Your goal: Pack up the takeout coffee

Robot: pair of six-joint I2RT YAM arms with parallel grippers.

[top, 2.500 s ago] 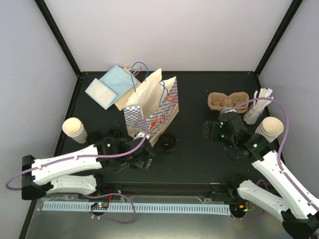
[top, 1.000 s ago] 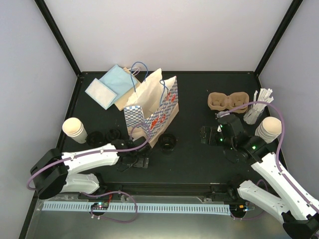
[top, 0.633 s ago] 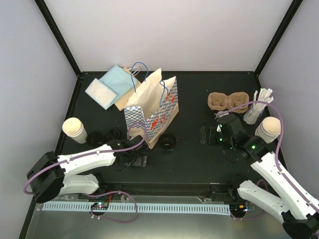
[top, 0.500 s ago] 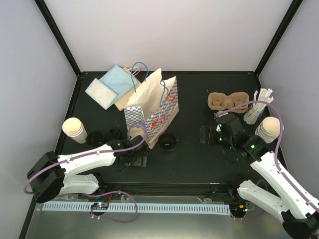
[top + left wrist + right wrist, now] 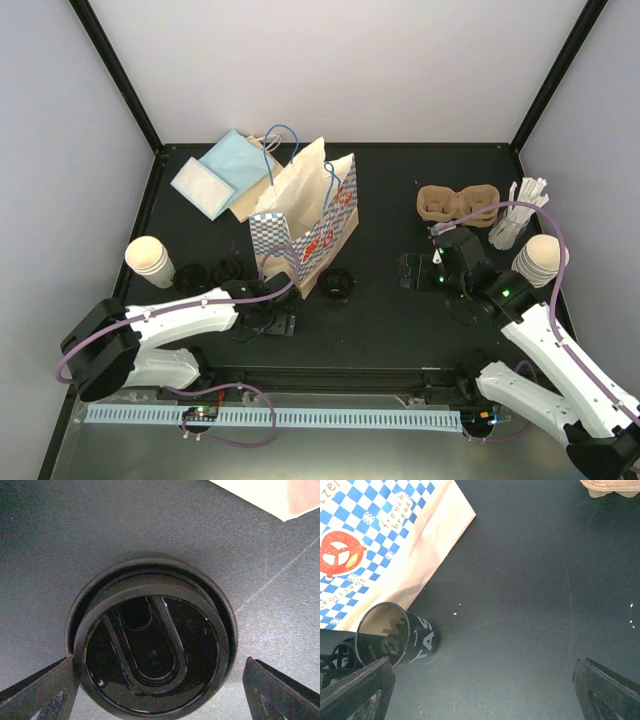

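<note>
Left wrist view shows the left gripper [image 5: 162, 692] spread wide astride a black lid [image 5: 150, 650] lying flat on the table [image 5: 60, 540], not clamping it. The right gripper [image 5: 413, 270] hangs wide open, holding nothing. Farther back stand the left paper cup [image 5: 148, 257] and the right paper cup [image 5: 543, 255], then the pulp tray [image 5: 457, 204].

Cup tray [image 5: 609, 487] mostly beyond the right wrist view's top edge; paper bag [image 5: 395, 530] partly off-frame.
</note>
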